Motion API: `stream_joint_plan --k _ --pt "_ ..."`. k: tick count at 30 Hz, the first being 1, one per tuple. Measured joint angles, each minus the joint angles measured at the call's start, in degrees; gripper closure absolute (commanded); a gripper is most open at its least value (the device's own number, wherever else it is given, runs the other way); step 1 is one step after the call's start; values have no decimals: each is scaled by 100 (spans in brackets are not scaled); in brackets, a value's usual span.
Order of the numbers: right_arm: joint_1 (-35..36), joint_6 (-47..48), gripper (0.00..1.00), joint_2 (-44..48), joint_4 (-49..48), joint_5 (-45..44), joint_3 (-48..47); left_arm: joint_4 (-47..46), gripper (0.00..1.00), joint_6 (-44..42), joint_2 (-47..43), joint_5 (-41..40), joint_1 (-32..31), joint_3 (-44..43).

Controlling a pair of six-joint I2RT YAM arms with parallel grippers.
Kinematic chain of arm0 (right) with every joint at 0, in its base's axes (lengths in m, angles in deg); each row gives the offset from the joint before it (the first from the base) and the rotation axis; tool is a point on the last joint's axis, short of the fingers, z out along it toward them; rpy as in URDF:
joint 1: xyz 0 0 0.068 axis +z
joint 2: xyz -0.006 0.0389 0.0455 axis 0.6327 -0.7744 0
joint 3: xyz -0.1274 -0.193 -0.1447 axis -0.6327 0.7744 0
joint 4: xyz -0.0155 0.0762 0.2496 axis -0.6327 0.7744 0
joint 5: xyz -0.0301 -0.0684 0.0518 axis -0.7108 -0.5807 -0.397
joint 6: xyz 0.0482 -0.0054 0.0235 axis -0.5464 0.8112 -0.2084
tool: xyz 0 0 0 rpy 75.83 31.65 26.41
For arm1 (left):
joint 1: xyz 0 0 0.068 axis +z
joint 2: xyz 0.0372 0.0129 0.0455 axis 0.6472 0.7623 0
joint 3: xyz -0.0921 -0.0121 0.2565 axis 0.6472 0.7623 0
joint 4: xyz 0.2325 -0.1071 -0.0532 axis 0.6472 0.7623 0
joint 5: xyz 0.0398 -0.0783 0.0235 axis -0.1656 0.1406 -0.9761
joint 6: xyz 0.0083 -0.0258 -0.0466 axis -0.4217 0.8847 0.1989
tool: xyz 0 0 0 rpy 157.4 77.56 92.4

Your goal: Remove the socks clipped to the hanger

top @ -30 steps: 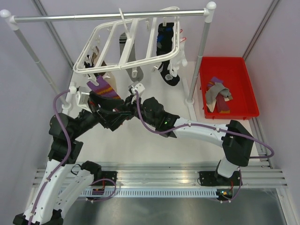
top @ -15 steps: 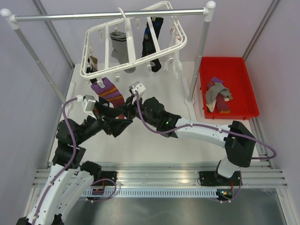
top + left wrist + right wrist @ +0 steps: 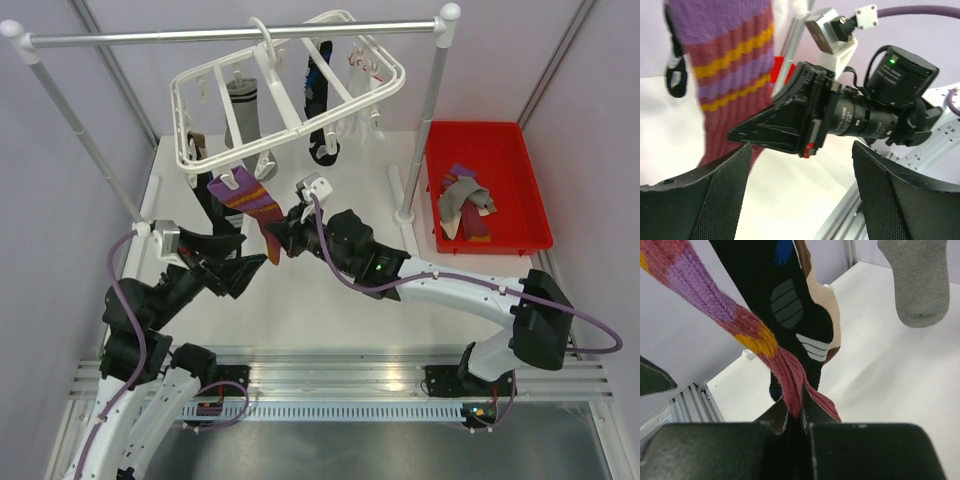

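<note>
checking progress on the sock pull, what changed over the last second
The left end effector backed off toward the near left and is open. The right arm shifted right; the right end effector is shut on the purple striped sock, drawing it slantwise. The hanger swung and tilted on the rail, other socks swinging along. The red bin stayed put; the striped sock still hangs from the hanger.

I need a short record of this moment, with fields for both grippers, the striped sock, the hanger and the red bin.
right gripper: shut on the lower end of the striped sock
left gripper: open, holding nothing
striped sock: upper end at the near edge of the hanger, stretched toward the right gripper
hanger: tilted, hooked on the rail; grey sock and black-and-blue sock hang from it
red bin: holds a few socks
</note>
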Motion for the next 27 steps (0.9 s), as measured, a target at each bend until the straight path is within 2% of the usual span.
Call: stream_joint_plan --k 4,19,27 --pt "0 0 99 188 127 -76 162 166 20 -85 -120 -385 0 -11" --pt "0 -2 99 745 413 -101 372 341 14 -498 -28 -1272 0 -326" --pt "0 -2 99 879 584 -105 457 -212 14 -643 708 -1314 0 -612"
